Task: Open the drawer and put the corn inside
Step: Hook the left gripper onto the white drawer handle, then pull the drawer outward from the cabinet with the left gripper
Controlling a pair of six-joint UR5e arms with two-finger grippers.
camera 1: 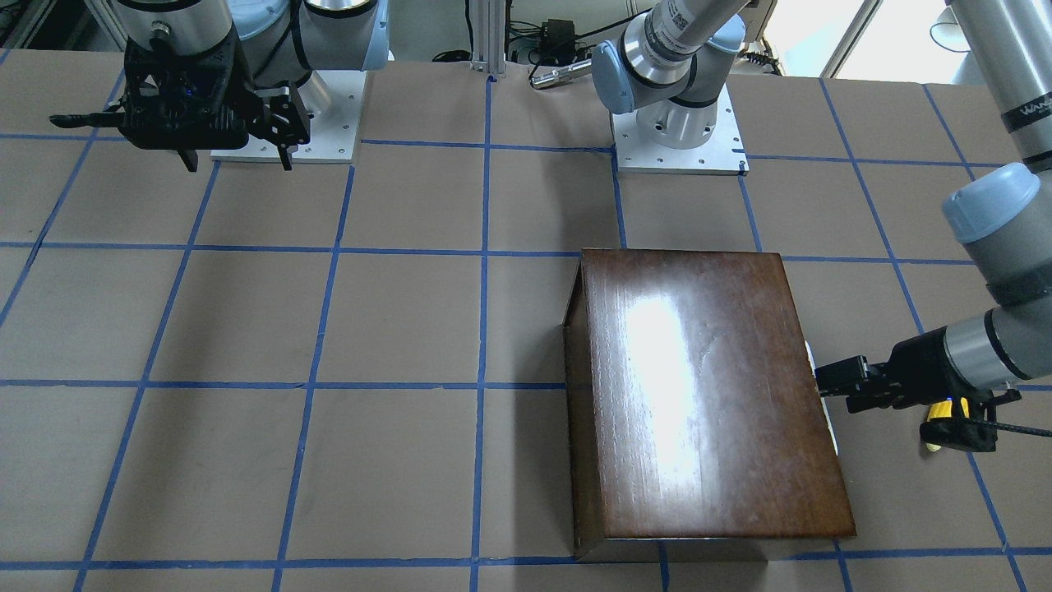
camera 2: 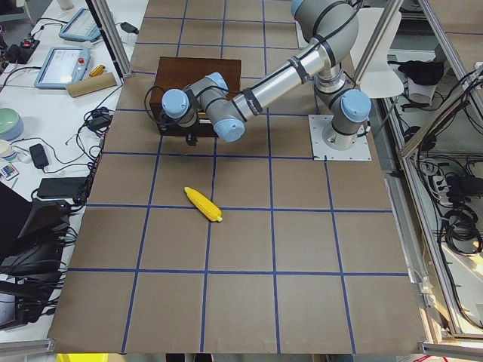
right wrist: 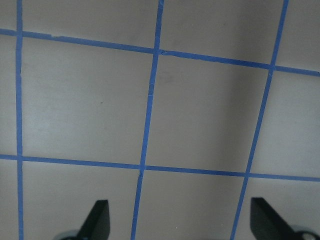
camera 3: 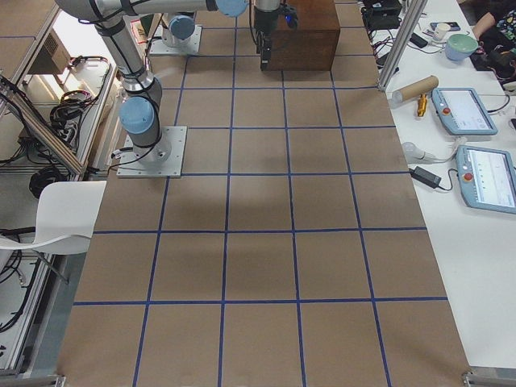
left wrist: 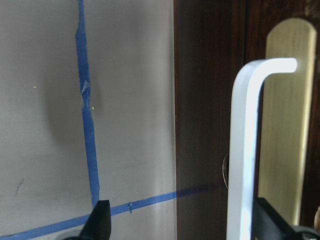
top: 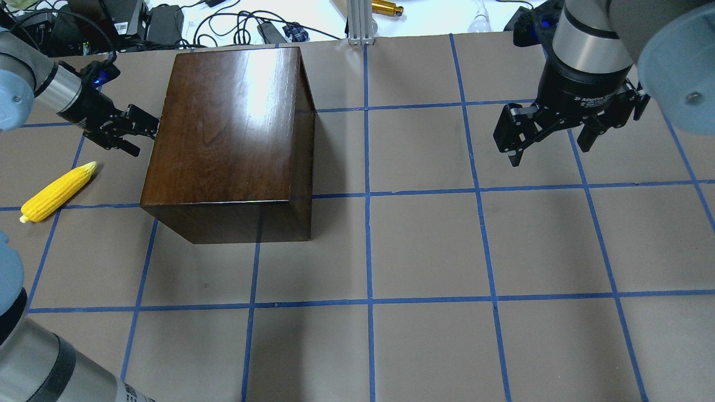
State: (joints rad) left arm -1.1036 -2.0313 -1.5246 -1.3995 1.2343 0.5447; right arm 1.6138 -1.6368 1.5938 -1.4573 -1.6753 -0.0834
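Observation:
The glossy dark-brown box [top: 229, 128] stands on the left half of the table. Its drawer is shut, with the front panel [left wrist: 205, 125] on the box's left side. The panel carries a white bar handle [left wrist: 245, 150] on a brass plate. My left gripper [top: 137, 131] is open at that panel, and in the left wrist view the handle lies between its fingers [left wrist: 100, 222], close to the right one. The yellow corn [top: 58, 191] lies on the table left of the box, apart from it. My right gripper [top: 550, 153] is open and empty, hovering over the right half.
The two arm base plates [camera 1: 283, 115] [camera 1: 678, 123] sit at the robot's edge of the table. Cables and power bricks [top: 167, 25] lie beyond the far edge. A side bench with tablets [camera 3: 463, 113] runs along that edge. Blue tape lines grid the brown tabletop.

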